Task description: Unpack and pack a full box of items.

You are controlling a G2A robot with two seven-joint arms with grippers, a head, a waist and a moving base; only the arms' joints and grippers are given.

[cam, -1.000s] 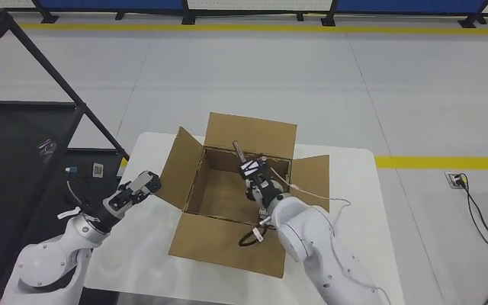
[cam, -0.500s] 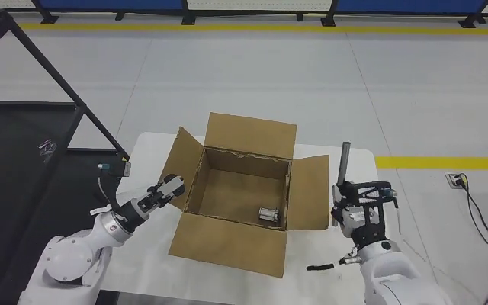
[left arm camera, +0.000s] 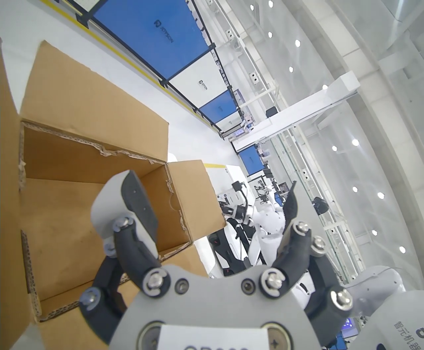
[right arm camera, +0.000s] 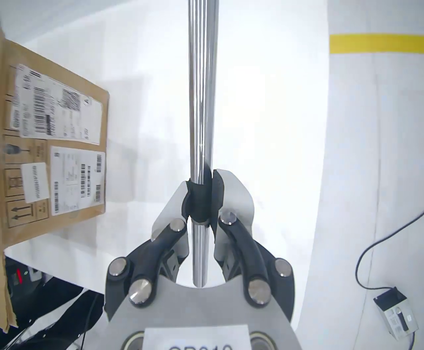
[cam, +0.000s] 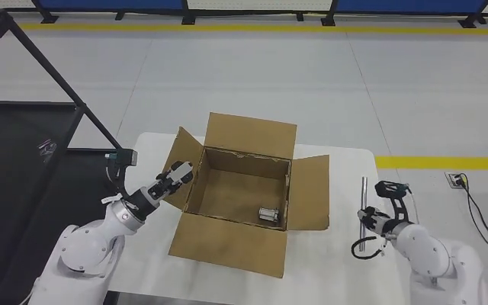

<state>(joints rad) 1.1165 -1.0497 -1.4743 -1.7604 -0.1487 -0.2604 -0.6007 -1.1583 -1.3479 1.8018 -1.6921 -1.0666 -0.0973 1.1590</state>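
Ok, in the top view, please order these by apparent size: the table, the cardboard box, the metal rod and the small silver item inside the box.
1. table
2. cardboard box
3. metal rod and small silver item: unsure; the rod looks longer, the item wider.

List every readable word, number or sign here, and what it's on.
Nothing can be quoted reliably.
White labels on the box flap: barcodes and fine print, too small.
Arrow pictogram on that flap: a sign, no words.
Tag below the right gripper: cut off at the edge.
Logos on blue wall panels: too small.
Metal rod: no print.
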